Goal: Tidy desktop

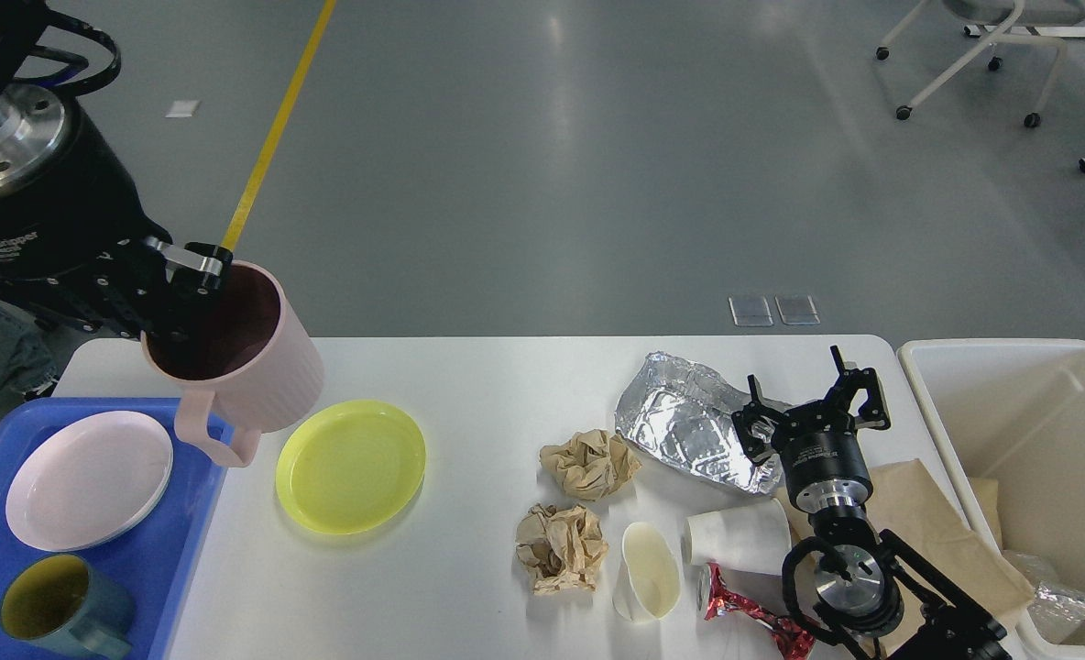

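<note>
The left claw (196,280) is clamped on the pink mug's (240,362) rim, holding it in the air by the far right corner of the blue tray (171,559), which has bare room beside its white plate (89,477) and teal mug (66,605). Right of the tray, the white surface (469,385) carries a yellow plate (350,463), paper wads (561,545), cups (735,536) and foil (680,422), so I judge most tidying remains; the right claw (813,408) hangs with fingers apart, near the beige bin (927,403).

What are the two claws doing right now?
Left claw: closed on the rim of the ribbed pink mug.
Right claw: open, holding nothing.
</note>
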You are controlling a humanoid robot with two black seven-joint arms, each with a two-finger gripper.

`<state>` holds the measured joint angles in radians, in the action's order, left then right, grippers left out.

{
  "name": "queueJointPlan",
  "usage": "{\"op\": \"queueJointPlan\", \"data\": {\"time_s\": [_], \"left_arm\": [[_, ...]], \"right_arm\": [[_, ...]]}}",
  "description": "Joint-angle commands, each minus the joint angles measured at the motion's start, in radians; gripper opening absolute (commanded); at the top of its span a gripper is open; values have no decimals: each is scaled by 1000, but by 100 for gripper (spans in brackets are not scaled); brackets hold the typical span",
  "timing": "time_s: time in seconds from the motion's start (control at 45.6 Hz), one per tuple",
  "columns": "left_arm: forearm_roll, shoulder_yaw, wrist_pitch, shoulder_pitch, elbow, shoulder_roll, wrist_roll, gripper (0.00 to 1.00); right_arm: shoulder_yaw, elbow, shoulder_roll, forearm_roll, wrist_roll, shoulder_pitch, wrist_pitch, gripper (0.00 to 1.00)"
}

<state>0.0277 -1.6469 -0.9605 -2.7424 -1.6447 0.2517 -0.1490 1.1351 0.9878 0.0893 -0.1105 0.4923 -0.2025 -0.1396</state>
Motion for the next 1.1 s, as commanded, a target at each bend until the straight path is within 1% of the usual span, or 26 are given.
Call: {"op": "queueJointPlan", "data": {"time_s": [0.0,0.132,0.197,0.285,0.482,0.592,0.658,0.745,0.877,1.074], "left_arm": [[104,-36,1,78,52,136,6,0],[230,-50,1,188,183,319,3,0],[279,-60,1,256,256,388,-4,0],[334,-59,1,338,365,472,-4,0],[438,5,1,570,572,638,-6,0],[488,88,1,731,687,739,-11,0],[498,160,1,843,746,771,-9,0],[531,289,1,1007,828,788,-11,0],[537,452,1,1219,904,790,-21,1],[537,643,1,1448,987,782,-21,1]], "right_arm": [[0,2,0,0,0,0,0,100],[0,2,0,0,0,0,0,100],[0,2,0,0,0,0,0,100],[0,2,0,0,0,0,0,100],[0,2,0,0,0,0,0,100],[0,2,0,0,0,0,0,100],[0,2,0,0,0,0,0,100],[0,2,1,0,0,0,0,100],[0,2,0,0,0,0,0,100],[0,2,0,0,-1,0,0,100]]}}
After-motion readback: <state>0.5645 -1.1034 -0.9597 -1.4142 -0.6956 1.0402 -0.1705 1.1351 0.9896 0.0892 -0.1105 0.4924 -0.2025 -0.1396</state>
